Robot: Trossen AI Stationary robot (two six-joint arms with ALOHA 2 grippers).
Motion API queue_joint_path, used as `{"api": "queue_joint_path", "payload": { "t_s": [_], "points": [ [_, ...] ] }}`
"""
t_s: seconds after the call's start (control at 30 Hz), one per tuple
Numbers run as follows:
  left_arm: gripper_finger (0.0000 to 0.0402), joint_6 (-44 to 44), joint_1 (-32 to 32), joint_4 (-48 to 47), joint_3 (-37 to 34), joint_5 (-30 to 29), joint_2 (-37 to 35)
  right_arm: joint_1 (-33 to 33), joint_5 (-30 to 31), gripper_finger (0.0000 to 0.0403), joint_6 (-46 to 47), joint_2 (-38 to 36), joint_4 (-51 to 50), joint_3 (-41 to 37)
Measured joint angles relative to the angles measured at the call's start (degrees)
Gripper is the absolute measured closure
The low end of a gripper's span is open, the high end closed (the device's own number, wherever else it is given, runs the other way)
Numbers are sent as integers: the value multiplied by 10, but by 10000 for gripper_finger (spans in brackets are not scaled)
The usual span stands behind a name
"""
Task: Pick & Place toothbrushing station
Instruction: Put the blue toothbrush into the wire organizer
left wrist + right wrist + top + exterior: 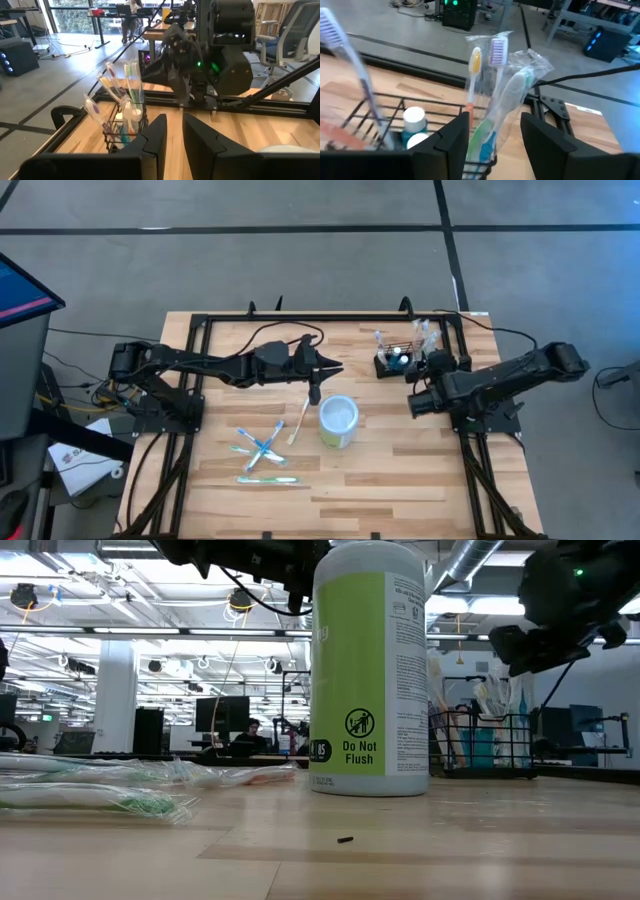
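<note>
While the right gripper point(492, 132), jaws parted, straddles wrapped toothbrushes point(495, 95) in the small black wire-mesh basket point(397, 361) at upper right, insertion and release appear done; withdrawal seems underway. The left gripper point(314, 393), nearly closed and empty, waits mid-frame.

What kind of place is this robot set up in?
Probably an open-plan robotics lab or workshop: exposed ceiling ducts, rows of desks with monitors behind the wooden table, and office chairs on a concrete floor.
</note>
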Motion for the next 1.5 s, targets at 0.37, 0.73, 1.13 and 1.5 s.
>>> {"api": "queue_joint_path", "payload": {
  "t_s": [0.37, 0.73, 1.13, 1.5],
  "points": [
    [348, 0, 0, -75, 0, 0, -35, 105, -15, 238, 19, 0, -43, 54],
    [348, -46, -3, -278, 0, -22, -127, 213, -10, 244, -23, 0, -38, 106],
    [348, -152, -33, -515, -2, -22, -133, 319, 8, 249, -29, 1, -24, 126],
    [348, -279, -110, -544, -76, -14, -138, 368, 5, 252, -32, 2, -8, 126]
  ]
}}
